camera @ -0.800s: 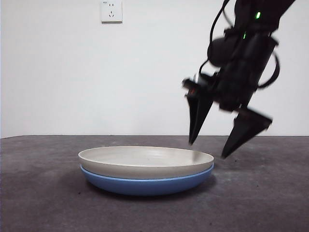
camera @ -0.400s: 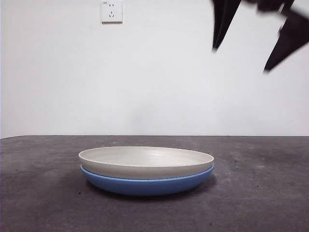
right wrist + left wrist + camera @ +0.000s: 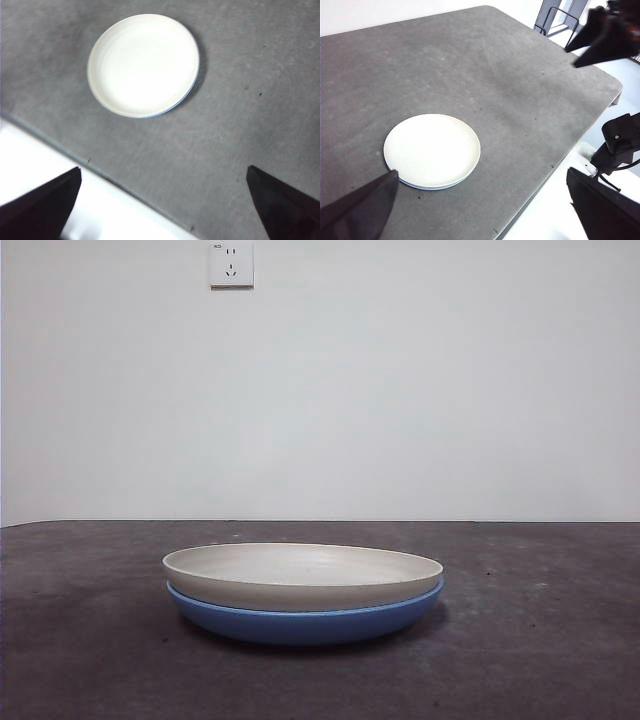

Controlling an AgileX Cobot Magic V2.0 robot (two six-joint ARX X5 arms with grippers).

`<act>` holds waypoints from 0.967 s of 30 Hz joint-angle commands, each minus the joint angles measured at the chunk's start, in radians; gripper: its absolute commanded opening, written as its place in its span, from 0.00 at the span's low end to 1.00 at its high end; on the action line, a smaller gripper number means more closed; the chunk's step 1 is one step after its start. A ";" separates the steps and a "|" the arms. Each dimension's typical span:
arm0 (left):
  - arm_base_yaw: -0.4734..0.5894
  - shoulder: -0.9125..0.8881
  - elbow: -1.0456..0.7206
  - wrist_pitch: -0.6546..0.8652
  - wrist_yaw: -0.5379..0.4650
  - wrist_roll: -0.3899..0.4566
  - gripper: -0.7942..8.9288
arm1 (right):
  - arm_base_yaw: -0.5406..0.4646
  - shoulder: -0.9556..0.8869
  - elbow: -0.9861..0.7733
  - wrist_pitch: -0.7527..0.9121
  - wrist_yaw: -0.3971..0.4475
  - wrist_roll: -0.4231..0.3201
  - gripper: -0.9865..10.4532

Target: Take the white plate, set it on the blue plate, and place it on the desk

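White plate (image 3: 300, 575) rests on blue plate (image 3: 300, 622), well clear of both wide-spread jaws.

Matte black end effector (image 3: 165, 200), two broad tapering wedge-shaped jaws, plain surfaces

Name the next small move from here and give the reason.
Probably finishing the right arm's retreat: the white plate already sits nested on the blue plate, which rests on the desk. The left end effector and right end effector are open, high above the desk, holding nothing.
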 commanded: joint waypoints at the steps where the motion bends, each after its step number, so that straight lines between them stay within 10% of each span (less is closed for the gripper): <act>1: -0.006 0.002 0.011 0.011 -0.002 0.004 0.79 | 0.026 -0.054 0.010 -0.034 0.030 0.005 0.61; 24: -0.006 0.002 0.011 -0.042 -0.002 0.005 0.78 | 0.034 -0.415 -0.057 -0.076 0.082 0.049 0.61; 26: -0.006 0.002 0.011 -0.043 -0.002 0.005 0.69 | 0.034 -0.415 -0.057 -0.076 0.081 0.049 0.57; 29: -0.006 0.002 0.011 -0.043 -0.002 0.005 0.27 | 0.034 -0.415 -0.057 -0.076 0.082 0.050 0.18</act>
